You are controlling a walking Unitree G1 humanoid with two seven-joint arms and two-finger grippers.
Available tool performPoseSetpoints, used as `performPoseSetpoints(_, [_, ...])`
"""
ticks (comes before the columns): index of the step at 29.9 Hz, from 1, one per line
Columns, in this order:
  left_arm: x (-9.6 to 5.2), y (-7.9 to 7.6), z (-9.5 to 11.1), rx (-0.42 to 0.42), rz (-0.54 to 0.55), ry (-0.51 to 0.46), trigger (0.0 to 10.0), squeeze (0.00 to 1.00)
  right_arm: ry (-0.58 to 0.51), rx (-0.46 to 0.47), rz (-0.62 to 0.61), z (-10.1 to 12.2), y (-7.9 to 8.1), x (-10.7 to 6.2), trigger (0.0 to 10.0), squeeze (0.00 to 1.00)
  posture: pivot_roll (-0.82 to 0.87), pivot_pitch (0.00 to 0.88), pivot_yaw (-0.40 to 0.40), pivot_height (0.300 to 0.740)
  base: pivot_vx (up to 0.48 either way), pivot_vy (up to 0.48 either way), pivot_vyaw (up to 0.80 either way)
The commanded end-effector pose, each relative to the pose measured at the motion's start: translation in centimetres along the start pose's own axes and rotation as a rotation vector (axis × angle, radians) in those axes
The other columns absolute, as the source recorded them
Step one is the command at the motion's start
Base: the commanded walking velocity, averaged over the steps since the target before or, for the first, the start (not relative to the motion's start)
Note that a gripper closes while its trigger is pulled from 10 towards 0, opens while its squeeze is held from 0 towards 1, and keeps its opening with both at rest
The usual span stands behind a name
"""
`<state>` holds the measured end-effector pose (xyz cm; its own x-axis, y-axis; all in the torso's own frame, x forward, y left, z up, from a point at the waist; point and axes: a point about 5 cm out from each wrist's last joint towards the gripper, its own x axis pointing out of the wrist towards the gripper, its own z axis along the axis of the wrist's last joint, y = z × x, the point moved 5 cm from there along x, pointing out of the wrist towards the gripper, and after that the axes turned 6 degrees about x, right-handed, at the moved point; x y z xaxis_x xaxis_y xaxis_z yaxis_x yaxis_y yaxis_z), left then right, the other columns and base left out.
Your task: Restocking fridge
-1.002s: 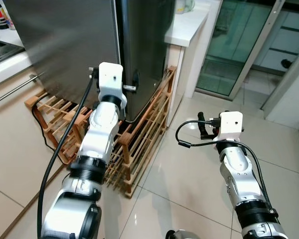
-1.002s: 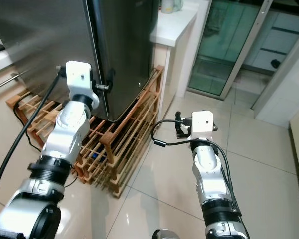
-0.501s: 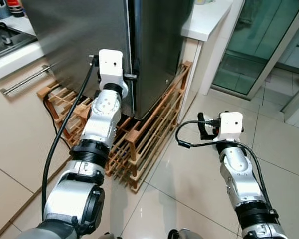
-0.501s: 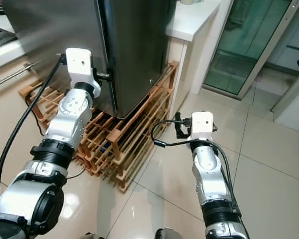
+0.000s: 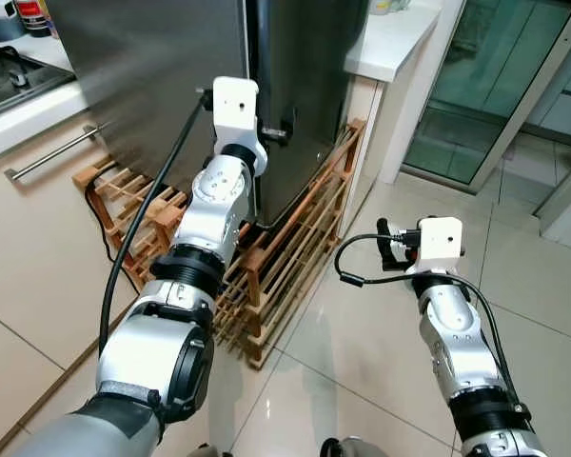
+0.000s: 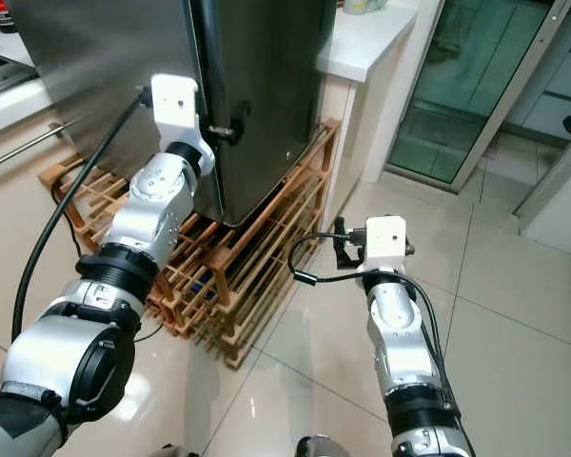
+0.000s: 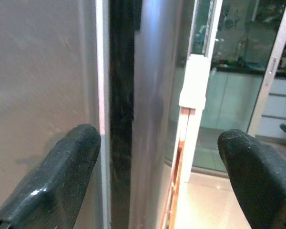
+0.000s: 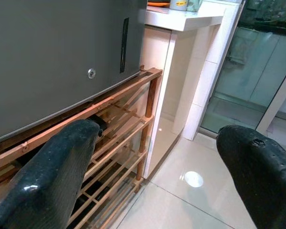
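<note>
Your left gripper (image 7: 155, 176) is raised against the tall brushed-steel fridge (image 5: 152, 86), fingers spread wide and straddling the dark seam (image 7: 121, 109) at the door's edge. That door is stiff, heavy and slick — I'd judge you want a finger hooked into the seam rather than pressed on the flat face. No handle can be made out, and the fridge's top is cut off. Below sits a slatted wooden rack (image 5: 285, 248). Your right gripper (image 8: 157, 167) hangs open over the tiles — holding nothing.
</note>
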<state>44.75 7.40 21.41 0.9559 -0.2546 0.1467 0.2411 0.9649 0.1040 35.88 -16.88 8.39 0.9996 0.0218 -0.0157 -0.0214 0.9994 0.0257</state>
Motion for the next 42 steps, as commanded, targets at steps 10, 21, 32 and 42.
performPoseSetpoints(10, [0.6, -1.9, 0.2, -0.122, -0.104, -0.008, 10.0, 0.00, 0.000, -0.018, 0.007, 0.3, -0.1, 0.1, 10.0, 0.00, -0.11, 0.000, 0.000, 0.740, 0.000, 0.000, 0.00])
performPoseSetpoints(21, [0.4, -4.4, -2.1, -0.137, -0.187, 0.098, 10.0, 0.00, 0.007, -0.015, 0.017, 0.0, 0.3, 0.0, 10.0, 0.00, -0.10, 0.000, -0.001, 0.740, 0.000, 0.000, 0.00])
performPoseSetpoints(32, [-2.1, -18.9, 5.3, -0.407, -0.758, -0.161, 10.0, 0.00, 0.112, -0.034, 0.020, -2.9, -1.6, -3.6, 10.0, 0.00, -0.10, 0.000, -0.022, 0.740, 0.000, 0.000, 0.00])
performPoseSetpoints(42, [-2.7, -14.3, 4.9, -0.298, -0.677, -0.264, 10.0, 0.00, 0.025, -0.014, -0.013, -0.4, -1.4, -2.5, 10.0, 0.00, -0.11, 0.000, -0.001, 0.740, 0.000, 0.000, 0.00])
